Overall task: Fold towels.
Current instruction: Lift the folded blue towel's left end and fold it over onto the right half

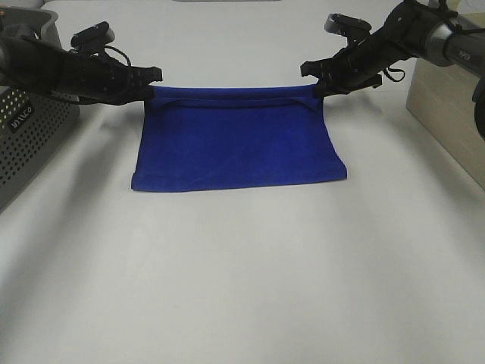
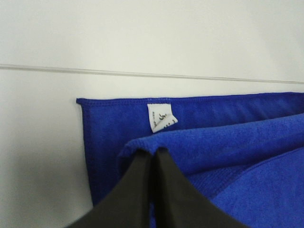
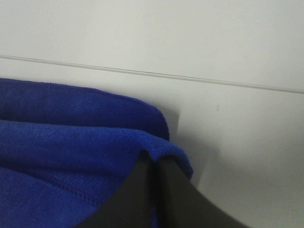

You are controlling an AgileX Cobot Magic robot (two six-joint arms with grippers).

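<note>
left jaws: pressed together, pinching the far-left corner of the upper layer of the towel (image 1: pixel 239 148); dark fingers (image 2: pixel 171 190) closed tip to tip on the cloth
right jaws: likewise pressed together, on the far-right corner of that upper layer; cloth bunched into a small hump at the tips
towel: royal blue, doubled over flat on the counter (image 1: pixel 242 288), mid-width, in the far half; rounded fold on the near side, both free edges on the far side
layers: pinched edge stops just short of the lower layer's stitched edge, which shows beyond both jaws
tag (image 2: pixel 160 116): white, creased, on the lower layer near its far-left corner, just beyond the left jaws, uncovered
left arm (image 1: pixel 68 68): low, near level, reaching in from the left edge
right arm (image 1: pixel 379 45): coming in from the far right, sloping down to the corner
seam (image 2: pixel 142 73): thin line in the counter beyond the towel's far edge, apart from it
bin (image 1: pixel 30 136): grey, perforated, at the left edge below the left arm, well apart from the towel
box (image 1: pixel 447 106): beige, at the right edge beside the right arm, well apart from the towel
</note>
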